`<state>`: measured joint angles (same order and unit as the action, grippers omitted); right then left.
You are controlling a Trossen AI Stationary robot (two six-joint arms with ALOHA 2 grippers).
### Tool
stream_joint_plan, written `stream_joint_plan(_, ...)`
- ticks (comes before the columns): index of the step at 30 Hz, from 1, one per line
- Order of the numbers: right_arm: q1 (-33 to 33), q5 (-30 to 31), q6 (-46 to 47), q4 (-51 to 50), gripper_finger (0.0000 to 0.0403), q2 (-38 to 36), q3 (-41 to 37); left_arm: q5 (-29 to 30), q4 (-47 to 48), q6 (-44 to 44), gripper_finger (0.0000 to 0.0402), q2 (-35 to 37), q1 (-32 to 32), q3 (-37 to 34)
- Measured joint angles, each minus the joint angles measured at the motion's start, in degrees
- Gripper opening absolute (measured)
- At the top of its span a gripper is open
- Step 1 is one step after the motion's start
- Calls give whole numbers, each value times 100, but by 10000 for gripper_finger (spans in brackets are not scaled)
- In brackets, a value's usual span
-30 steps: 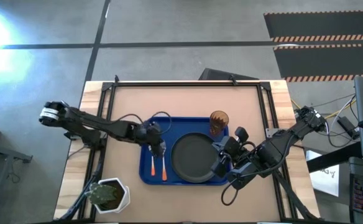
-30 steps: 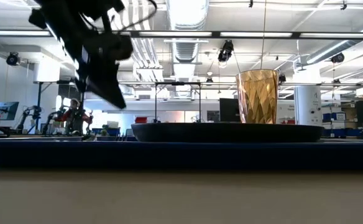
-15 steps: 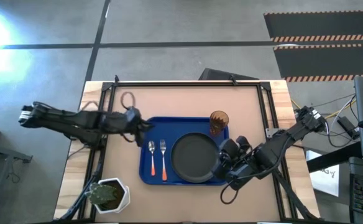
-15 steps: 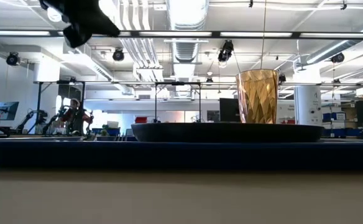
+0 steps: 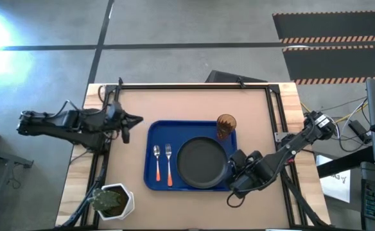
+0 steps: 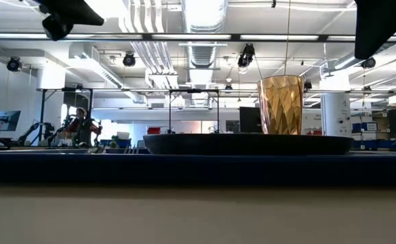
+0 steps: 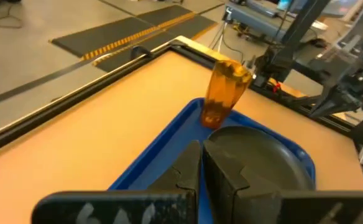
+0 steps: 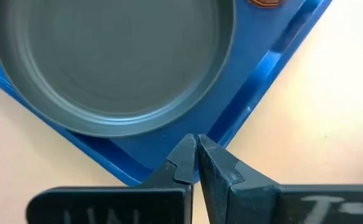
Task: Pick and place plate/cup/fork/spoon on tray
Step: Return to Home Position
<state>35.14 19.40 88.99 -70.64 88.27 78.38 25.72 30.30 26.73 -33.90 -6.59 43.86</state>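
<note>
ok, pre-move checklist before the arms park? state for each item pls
1. Round dark grey-black plate flat on the blue plastic tray: ok.
2. Amber ribbed cup upright at the tray's far right corner: ok.
3. Orange-handled spoon and orange-handled fork side by side on the tray, left of the plate: ok.
4. Left claw off the tray, over bare table to its left, shut and empty: ok.
5. Right claw shut and empty, over the tray's right edge beside the plate: ok.
6. Right claw's height above the tray rim: well clear.
</note>
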Motion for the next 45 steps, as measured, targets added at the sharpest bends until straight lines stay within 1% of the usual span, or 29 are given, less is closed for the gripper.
stream_joint_plan(4, -2, 2, 234, 10, 9, -100, -128, 36, 235, 139, 0, 250, 0, -17)
stream_joint_plan(7, -2, -283, 475, 220, 9, -90, -428, 35, 240, 135, 0, 332, 0, -20)
stream_joint_plan(10, 7, -558, 554, 955, 9, -87, -851, 37, 234, 100, 0, 359, 0, -20)
stream_joint_plan(13, 26, -595, 496, 1789, 9, -83, -1276, 35, 338, 93, 0, 340, 0, -22)
stream_joint_plan(16, 26, -592, 504, 2064, 9, -83, -1538, 35, 601, 92, 0, 391, 0, -23)
stream_joint_plan(20, 24, -567, 443, 2002, 9, -110, -1583, 33, 1110, 143, 0, 539, 0, 74)
stream_joint_plan(23, 24, -208, 298, 1673, 9, -139, -1338, 93, 1465, 273, 0, 702, -2, 161)
stream_joint_plan(25, 24, -21, 242, 1231, 9, -168, -1112, 229, 1756, 297, 0, 815, -1, 213)
stream_joint_plan(30, 22, 190, 312, -131, 9, -226, -507, 408, 2415, 601, 0, 1138, 0, 293)
stream_joint_plan(32, 22, 401, 335, -505, 9, -285, -286, 460, 2658, 731, 0, 1250, 0, 288)
stream_joint_plan(34, 24, 791, 275, -711, 9, -381, -98, 499, 2976, 899, 0, 1368, 0, 271)
stream_joint_plan(36, 24, 1383, 19, -709, 9, -549, 36, 512, 3233, 1041, 0, 1440, 0, 267)
stream_joint_plan(38, 24, 2102, -328, -708, 8, -765, 142, 511, 3391, 1040, 0, 1515, 0, 257)
stream_joint_plan(41, 24, 3103, -915, -690, 8, -1209, 215, 511, 3373, 910, 0, 1606, 0, 251)
stream_joint_plan(43, 24, 3579, -1243, -685, 8, -1562, 218, 507, 3373, 749, 0, 1664, 0, 241)
stream_joint_plan(45, 24, 3910, -1559, -661, 8, -1951, 176, 507, 3373, 602, 0, 1729, 0, 206)
